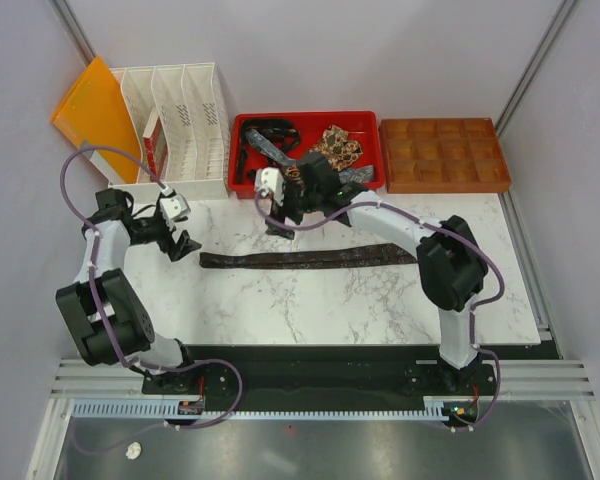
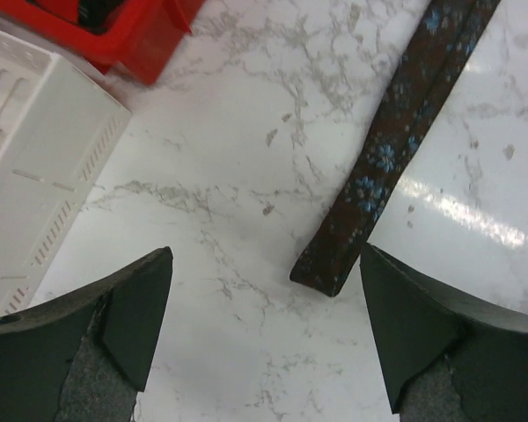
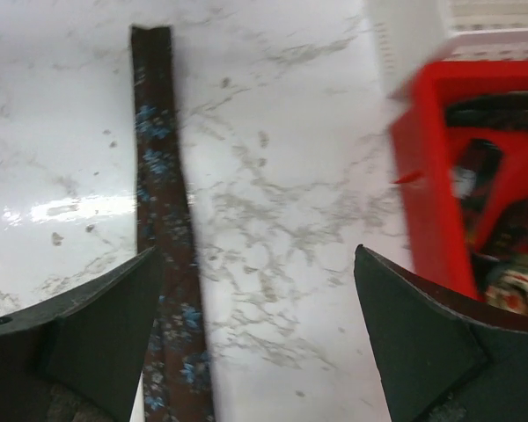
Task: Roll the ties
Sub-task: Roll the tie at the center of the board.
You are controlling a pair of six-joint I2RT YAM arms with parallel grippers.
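We see a dark brown tie (image 1: 310, 259) sprinkled with small blue flowers, near the left gripper (image 1: 183, 243) and the right gripper (image 1: 280, 226), both with black fingers. Under them the tabletop (image 1: 380, 300) is white marble with grey veins. Beyond the right gripper, a red tray (image 1: 310, 117) holds black, blue-patterned and tan-and-brown speckled ties (image 1: 337, 147). Off to that gripper's right is a brown compartment box (image 1: 443, 155). Beyond the left gripper are a white rack (image 1: 180, 110) and an orange board (image 1: 92, 105). The cables (image 1: 75, 165) are purple.
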